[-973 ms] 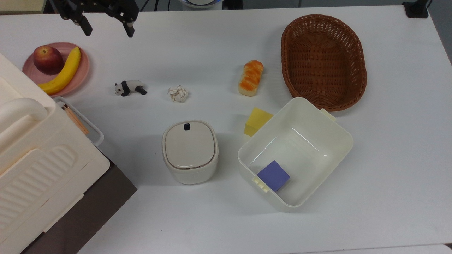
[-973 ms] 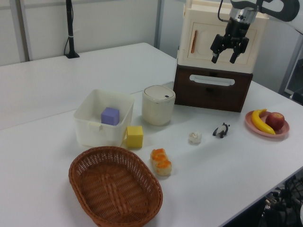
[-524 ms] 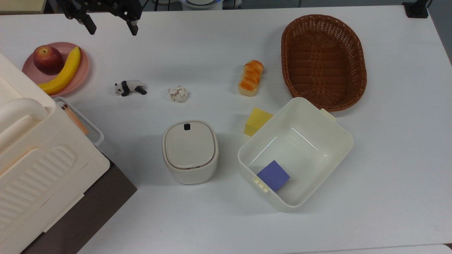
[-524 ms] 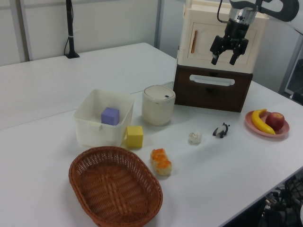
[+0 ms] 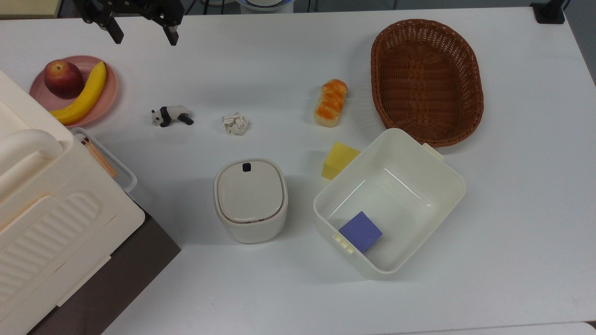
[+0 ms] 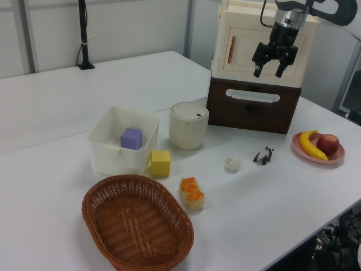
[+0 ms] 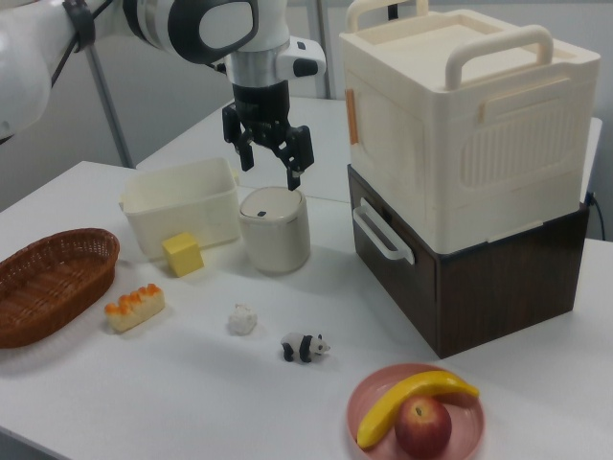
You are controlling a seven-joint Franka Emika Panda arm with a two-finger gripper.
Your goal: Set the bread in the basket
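Note:
The bread (image 5: 330,103) is a small orange-topped loaf with cream sides. It lies flat on the white table, just to the top view's left of the wicker basket (image 5: 427,79). The left view shows the bread (image 6: 192,193) beside the basket (image 6: 137,227); the right view shows the bread (image 7: 134,307) and the basket (image 7: 53,281) at its left. My gripper (image 5: 142,36) hangs open and empty high over the table's far edge, far from the loaf. The gripper (image 6: 269,70) also appears in front of the cream cabinet, and the gripper (image 7: 269,164) above the lidded pot.
A cream bin (image 5: 389,203) holds a purple cube (image 5: 360,231), with a yellow block (image 5: 339,160) against its wall. A lidded pot (image 5: 250,199), paper ball (image 5: 235,124), toy panda (image 5: 171,115), pink plate (image 5: 108,91) with apple and banana, and a tall cabinet (image 7: 466,144) stand around.
The gripper has barely moved. It stays open. Nothing on the table has moved.

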